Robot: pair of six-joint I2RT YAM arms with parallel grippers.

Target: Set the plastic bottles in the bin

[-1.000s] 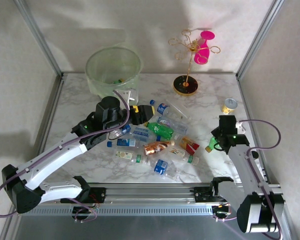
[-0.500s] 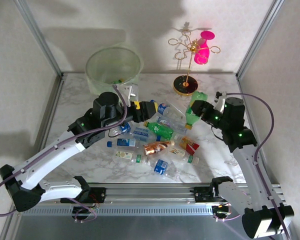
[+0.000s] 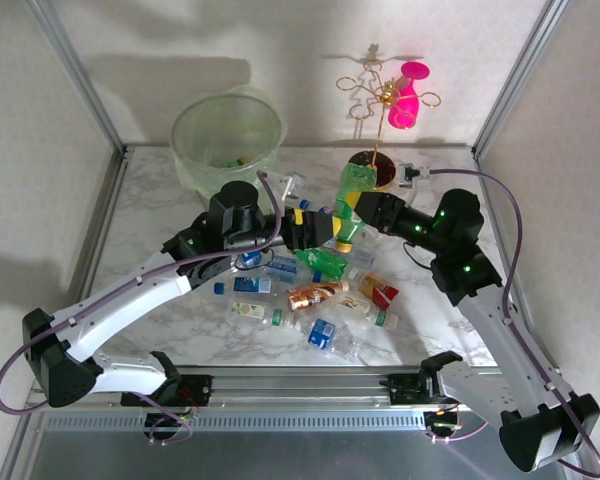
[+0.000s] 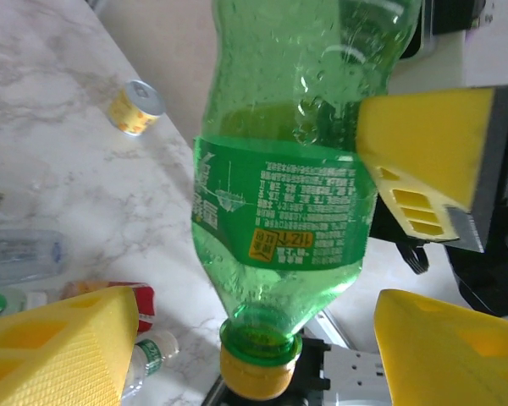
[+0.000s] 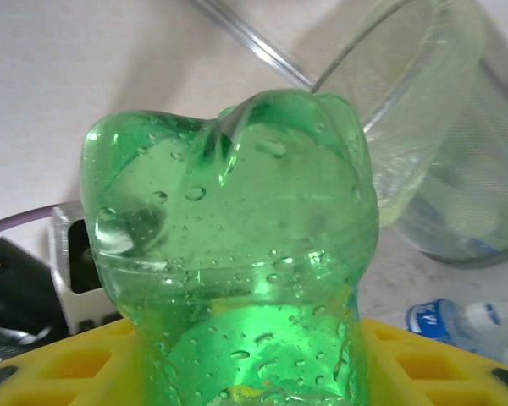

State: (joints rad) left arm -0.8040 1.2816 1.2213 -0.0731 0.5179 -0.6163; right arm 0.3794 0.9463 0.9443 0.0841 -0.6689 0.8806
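My right gripper [image 3: 368, 208] [image 5: 237, 372] is shut on a green plastic bottle [image 3: 351, 193] [image 5: 229, 245], held in the air above the middle of the table with its yellow cap [image 4: 254, 372] pointing down. My left gripper [image 3: 323, 232] [image 4: 254, 359] is open, and the cap end of that bottle [image 4: 279, 194] hangs between its yellow fingers [image 4: 59, 347] without touching them. Several more plastic bottles [image 3: 315, 295] lie in a heap on the marble top below. The pale-green bin [image 3: 227, 135] [image 5: 432, 144] stands at the back left.
A gold wire stand [image 3: 378, 100] on a black base, carrying a pink cup [image 3: 408, 95], stands at the back right, close behind my right gripper. A short yellow can [image 4: 135, 106] sits on the table. Metal frame posts edge the table on both sides.
My right arm lifted the green bottle from the table's right side and carried it left to the middle. My left gripper moved right to meet it, opening slightly.
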